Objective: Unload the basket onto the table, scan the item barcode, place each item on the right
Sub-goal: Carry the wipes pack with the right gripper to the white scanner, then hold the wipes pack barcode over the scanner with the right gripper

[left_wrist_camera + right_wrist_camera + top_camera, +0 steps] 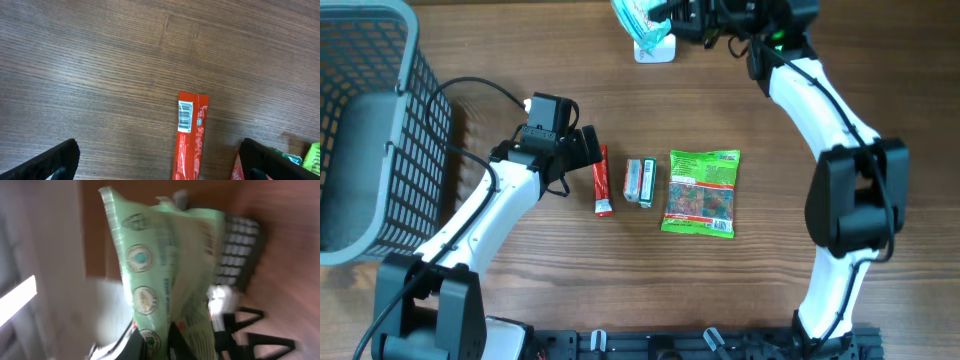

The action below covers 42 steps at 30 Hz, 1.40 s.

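Closest to the lens of the right wrist camera is a pale green packet (165, 280), which fills the middle of that frame. The right gripper (159, 342) is closed almost fully on its lower edge and holds it upright. In the overhead view this packet sits at the top centre, just above a small white scanner (655, 50).

The left gripper (162, 165) is wide open and holds nothing. It hovers over a red stick packet (192, 130) at the lower middle of its frame.

The risk is probably the thin packet itself. It is pinched by one edge only, so it may bend or turn, and the barcode may then face away from the scanner. Which side carries the barcode cannot be told. It could also slip out of the narrow grip.

The pale green packet shows round emblems and lines of print, but the blur makes them unreadable. The red stick packet has a clear white barcode (185, 116) near its upper end. The small letters beside it are too small to read.
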Available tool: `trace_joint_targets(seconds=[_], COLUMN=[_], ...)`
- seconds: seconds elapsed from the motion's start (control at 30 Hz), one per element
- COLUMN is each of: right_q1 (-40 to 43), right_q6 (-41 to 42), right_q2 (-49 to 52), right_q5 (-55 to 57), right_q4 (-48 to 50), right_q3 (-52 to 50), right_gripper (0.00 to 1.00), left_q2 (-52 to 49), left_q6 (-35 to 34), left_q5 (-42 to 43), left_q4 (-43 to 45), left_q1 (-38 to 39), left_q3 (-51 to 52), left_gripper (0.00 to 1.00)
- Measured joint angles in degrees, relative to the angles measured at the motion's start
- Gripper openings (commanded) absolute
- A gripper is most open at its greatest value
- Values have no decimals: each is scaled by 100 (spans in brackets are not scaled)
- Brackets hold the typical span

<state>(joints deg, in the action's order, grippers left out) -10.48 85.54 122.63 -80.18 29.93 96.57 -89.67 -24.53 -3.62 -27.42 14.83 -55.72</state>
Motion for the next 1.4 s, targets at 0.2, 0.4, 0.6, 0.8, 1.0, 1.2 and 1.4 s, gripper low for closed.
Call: trace_joint_targets(seconds=[0.2,0.4,0.6,0.8,1.0,1.2,1.4], right_q1=[31,63,131,131,131,125,116], right_q6=[-2435,-2997,-2398,-2063,-1954,-1725,-1364], right_q2=[92,96,289,1115,1596,1878,2170], right_q5=[1298,1869,1991,2048,2138,2264,2524], right_q4=[-2581,-2197,-855,-393,470,933,1237], right_q3=[-55,-55,-31,-22,-22,-22,-22], right_gripper=[4,4,4,4,4,4,4], left_q2=[0,0,0,0,0,0,0], left_q6=[0,0,0,0,0,0,0], left_q5=[-2,0,0,0,0,0,0], left_q4=[4,2,2,2,2,2,2], left_q1=[0,0,0,0,0,0,0], left_q3=[0,0,0,0,0,0,0], left_gripper=[100,100,100,100,100,100,100])
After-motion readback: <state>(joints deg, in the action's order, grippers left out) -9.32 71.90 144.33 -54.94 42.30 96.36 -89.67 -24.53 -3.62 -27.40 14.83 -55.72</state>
